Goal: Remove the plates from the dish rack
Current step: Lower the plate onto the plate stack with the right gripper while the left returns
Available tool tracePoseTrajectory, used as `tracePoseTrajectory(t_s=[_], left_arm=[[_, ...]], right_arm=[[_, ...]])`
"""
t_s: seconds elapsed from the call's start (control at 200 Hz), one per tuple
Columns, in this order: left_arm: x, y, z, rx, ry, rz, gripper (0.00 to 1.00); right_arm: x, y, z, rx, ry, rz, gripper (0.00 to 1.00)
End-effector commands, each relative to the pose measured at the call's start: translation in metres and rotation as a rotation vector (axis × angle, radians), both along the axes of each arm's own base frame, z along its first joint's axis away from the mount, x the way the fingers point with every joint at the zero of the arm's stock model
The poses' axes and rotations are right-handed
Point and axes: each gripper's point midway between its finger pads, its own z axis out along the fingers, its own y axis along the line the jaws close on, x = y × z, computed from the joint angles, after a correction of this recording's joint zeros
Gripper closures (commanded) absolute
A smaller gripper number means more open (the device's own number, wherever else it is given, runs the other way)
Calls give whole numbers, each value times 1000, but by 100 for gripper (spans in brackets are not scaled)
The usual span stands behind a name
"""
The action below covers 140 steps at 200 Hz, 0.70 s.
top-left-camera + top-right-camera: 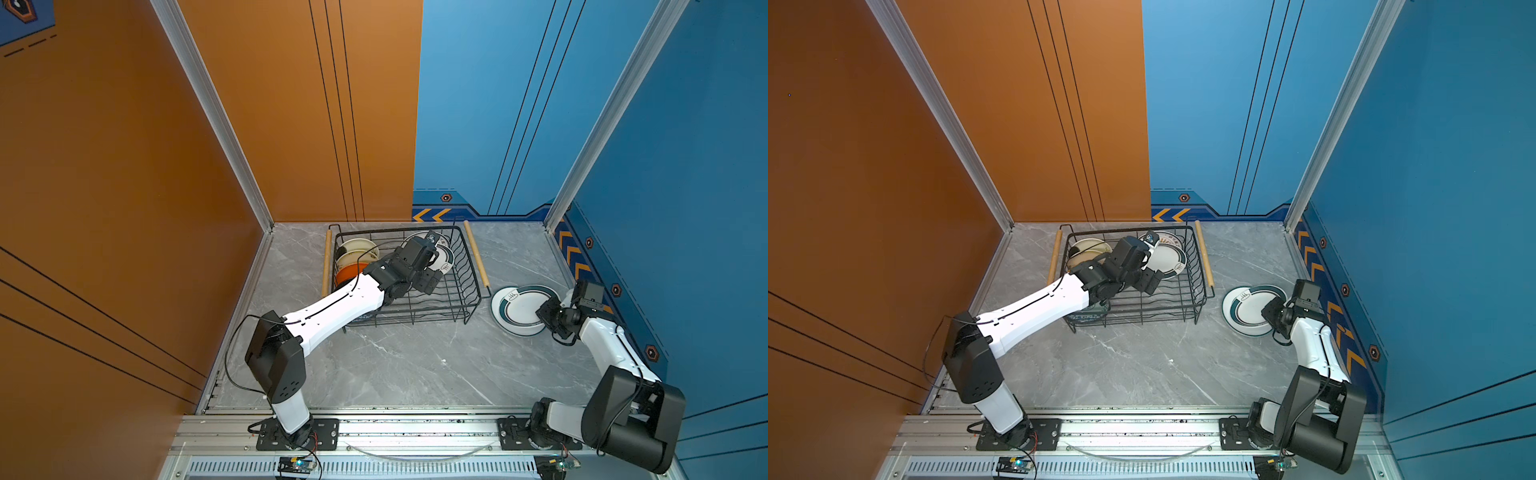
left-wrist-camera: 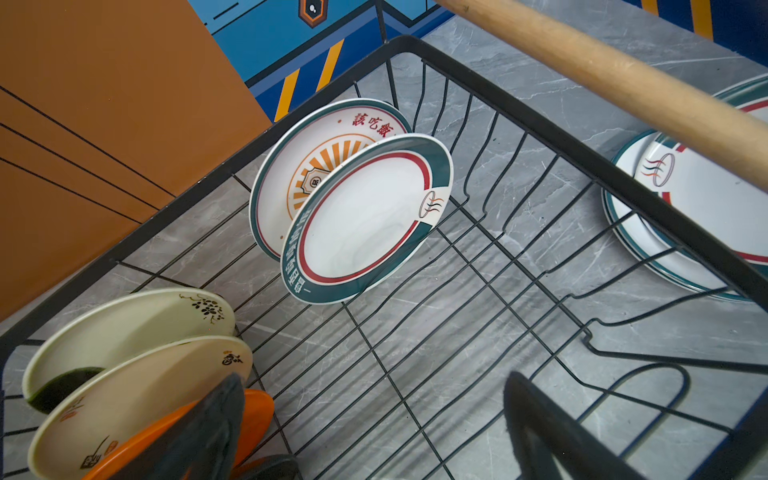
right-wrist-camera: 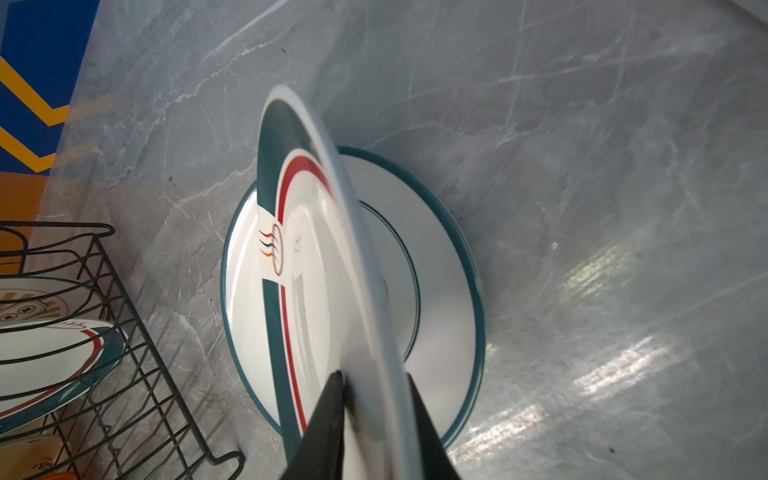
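The black wire dish rack (image 1: 471,270) (image 1: 1200,266) stands at the back of the table. In it stand a teal-rimmed plate (image 2: 365,220), a sunburst plate (image 2: 291,174), two cream plates (image 2: 124,324) and an orange plate (image 2: 257,415). My left gripper (image 2: 376,380) (image 1: 436,259) hangs open above the rack, over bare wire between the two groups. Right of the rack, a white teal-rimmed plate (image 3: 440,270) (image 1: 509,309) lies flat on the table. A second such plate (image 3: 291,257), tilted and blurred, leans onto it. Its near rim sits between the slightly parted fingers of my right gripper (image 3: 374,376) (image 1: 1268,309).
The rack's wooden rod handles (image 1: 476,257) (image 1: 326,262) stick out at both ends; one (image 2: 623,79) runs between the rack and the plates on the table. An orange wall (image 1: 124,208) closes the left side, a blue wall (image 1: 685,208) the right, close behind my right arm.
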Motion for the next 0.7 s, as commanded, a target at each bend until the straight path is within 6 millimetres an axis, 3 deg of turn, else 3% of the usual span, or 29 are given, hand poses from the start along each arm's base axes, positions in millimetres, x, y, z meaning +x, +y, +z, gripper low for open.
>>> tracePoseTrajectory(t_s=[0.0, 0.245, 0.696], left_arm=[[-3, 2, 9, -41, 2, -17, 2], [-2, 5, 15, -40, -37, -15, 2], [6, 38, 31, 28, -113, 101, 2]], right_arm=[[-11, 2, -16, 21, 56, -7, 77], [-11, 3, -23, 35, 67, -11, 65], [-11, 3, -35, 25, 103, -16, 37]])
